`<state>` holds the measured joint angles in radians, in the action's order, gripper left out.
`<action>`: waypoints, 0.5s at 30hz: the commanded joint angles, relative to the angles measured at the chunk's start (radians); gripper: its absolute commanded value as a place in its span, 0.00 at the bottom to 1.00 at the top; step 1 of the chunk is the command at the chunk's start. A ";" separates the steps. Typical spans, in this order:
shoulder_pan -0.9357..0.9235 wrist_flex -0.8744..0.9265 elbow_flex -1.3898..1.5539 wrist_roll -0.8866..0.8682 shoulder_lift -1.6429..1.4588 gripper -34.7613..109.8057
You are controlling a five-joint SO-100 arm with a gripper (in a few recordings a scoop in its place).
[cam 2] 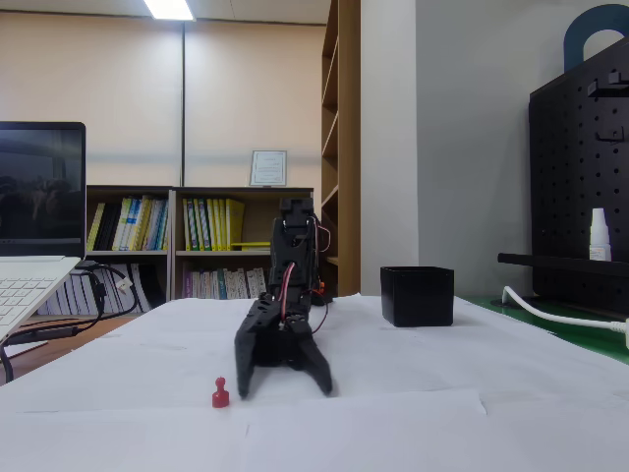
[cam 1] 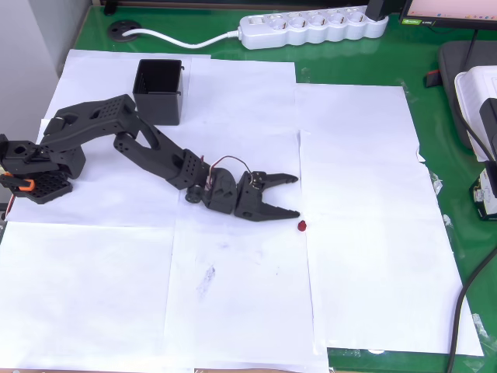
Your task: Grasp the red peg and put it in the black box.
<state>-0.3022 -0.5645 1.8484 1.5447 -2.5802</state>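
From my overhead feed the red peg (cam 1: 302, 226) is only a dark red speck, too small to read its shape, and the arm's base (cam 1: 23, 175) runs off the left edge. In the fixed view the gripper (cam 2: 283, 385) points toward the camera and the arm rises in plain view behind it. The black box (cam 2: 418, 296) sits side-on there, so I cannot see inside it.

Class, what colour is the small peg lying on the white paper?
Red; the small pawn-shaped peg shows its colour best in the fixed view.
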 commanded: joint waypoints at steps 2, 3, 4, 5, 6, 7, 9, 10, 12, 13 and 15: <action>-0.074 0.043 0.017 0.028 -0.002 0.48; -0.084 0.051 0.018 0.034 -0.003 0.48; -0.094 0.054 0.020 0.037 -0.005 0.48; -0.101 0.057 0.020 0.037 -0.005 0.48; -0.107 0.063 0.020 0.038 -0.005 0.48; -0.114 0.069 0.020 0.038 -0.005 0.48; -0.124 0.080 0.021 0.041 -0.005 0.48; -0.129 0.084 0.023 0.041 -0.005 0.48; -0.137 0.086 0.025 0.043 -0.005 0.48; -0.138 0.087 0.025 0.043 -0.005 0.48; -0.144 0.094 0.029 0.044 -0.005 0.48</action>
<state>-0.4034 -0.5001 1.8653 1.5662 -2.5802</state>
